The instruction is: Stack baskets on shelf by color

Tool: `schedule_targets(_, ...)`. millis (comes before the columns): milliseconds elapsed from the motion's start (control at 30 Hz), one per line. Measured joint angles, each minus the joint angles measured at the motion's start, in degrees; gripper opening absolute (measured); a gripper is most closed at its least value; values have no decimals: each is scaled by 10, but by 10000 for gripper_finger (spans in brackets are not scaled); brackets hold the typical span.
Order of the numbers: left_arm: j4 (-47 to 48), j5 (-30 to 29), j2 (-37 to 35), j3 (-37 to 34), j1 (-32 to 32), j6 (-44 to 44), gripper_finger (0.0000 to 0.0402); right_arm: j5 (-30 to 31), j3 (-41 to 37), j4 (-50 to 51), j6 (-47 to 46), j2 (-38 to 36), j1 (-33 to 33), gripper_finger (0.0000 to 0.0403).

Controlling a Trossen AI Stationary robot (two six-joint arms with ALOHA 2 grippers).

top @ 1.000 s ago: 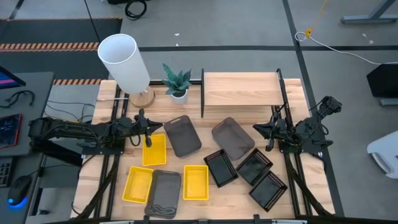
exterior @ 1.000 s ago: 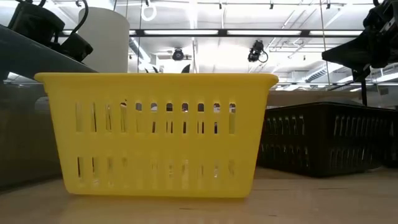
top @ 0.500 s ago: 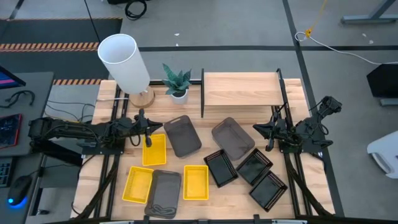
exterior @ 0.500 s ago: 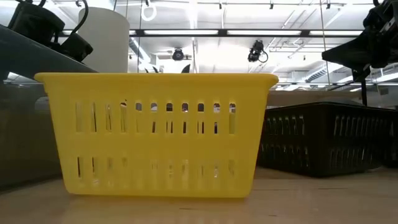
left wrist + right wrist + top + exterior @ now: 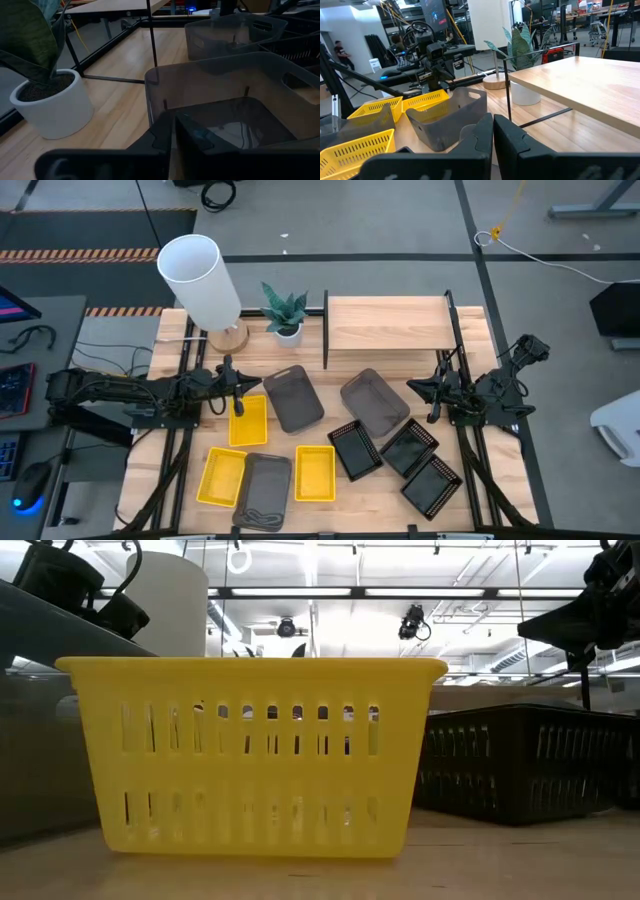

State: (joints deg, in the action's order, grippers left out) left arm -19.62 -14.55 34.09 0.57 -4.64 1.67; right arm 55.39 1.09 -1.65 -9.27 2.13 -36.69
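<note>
Left gripper (image 5: 237,393) clenched, empty, at 9 o'clock above yellow basket (image 5: 249,420); right gripper (image 5: 432,392) clenched, 3 o'clock. No change noted; shelf (image 5: 387,323) unloaded, stacking not begun.

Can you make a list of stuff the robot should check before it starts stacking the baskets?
1. Shelf top free of baskets: ok.
2. All nine baskets on the table: ok, three yellow baskets, three grey baskets, three black baskets.
3. Left gripper holding nothing, fingers shut: ok.
4. Right gripper holding nothing, fingers shut: ok.
5. Colours already sorted into stacks: not ok.
6. Plant and lamp beside the shelf, clear of it: ok.
</note>
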Motion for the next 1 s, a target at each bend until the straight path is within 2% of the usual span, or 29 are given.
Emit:
schedule_targets(300, 0, 0, 0, 0, 0, 0, 30, 4, 0, -20, 3, 0, 1, 19)
schedule_targets(400, 0, 0, 0, 0, 0, 0, 28, 22, 0, -79, -10, 0, 8, 19)
schedule_targets(533, 0, 0, 0, 0, 0, 0, 33, 56, 0, -237, -106, 0, 28, 19)
schedule_targets(633, 0, 0, 0, 0, 0, 0, 36, 23, 0, -313, -129, 0, 40, 19)
schedule_targets(767, 0, 0, 0, 0, 0, 0, 33, -52, 0, -347, -130, 0, 48, 19)
schedule_targets(933, 0, 0, 0, 0, 0, 0, 26, -106, 0, -348, -248, 0, 49, 19)
schedule_targets(1000, 0, 0, 0, 0, 0, 0, 26, -146, 0, -347, -290, 0, 49, 19)
